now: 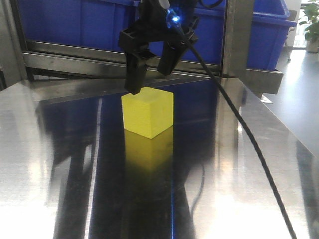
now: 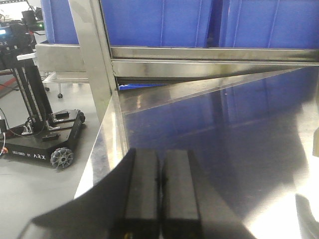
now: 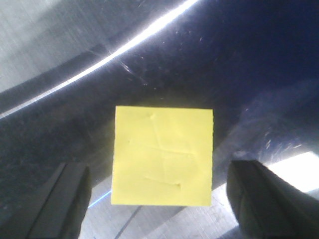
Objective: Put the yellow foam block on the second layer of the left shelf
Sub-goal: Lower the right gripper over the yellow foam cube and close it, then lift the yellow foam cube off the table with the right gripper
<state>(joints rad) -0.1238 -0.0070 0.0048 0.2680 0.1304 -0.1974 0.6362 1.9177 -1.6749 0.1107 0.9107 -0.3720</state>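
Right claw (image 1: 149,81) spread wide above yellow foam block (image 1: 148,113).

I count 1 shiny flat steel tabletop (image 1: 50,149) carrying 1 bright yellow foam cube (image 1: 148,117). There are 2 black robot grippers: right gripper (image 1: 149,81), left gripper (image 2: 160,159). At the far side, 2 large blue plastic bins (image 1: 75,20). 1 black cable (image 1: 247,134), right. 1 black wheeled base (image 2: 45,134), far left.

Yellow foam block (image 1: 148,112): lemon cube, sharp edges, top faintly creased, flat on desk (image 1: 50,149). Left shelf second layer (image 1: 70,62): steel rail behind, blue bins (image 1: 65,20) on it.
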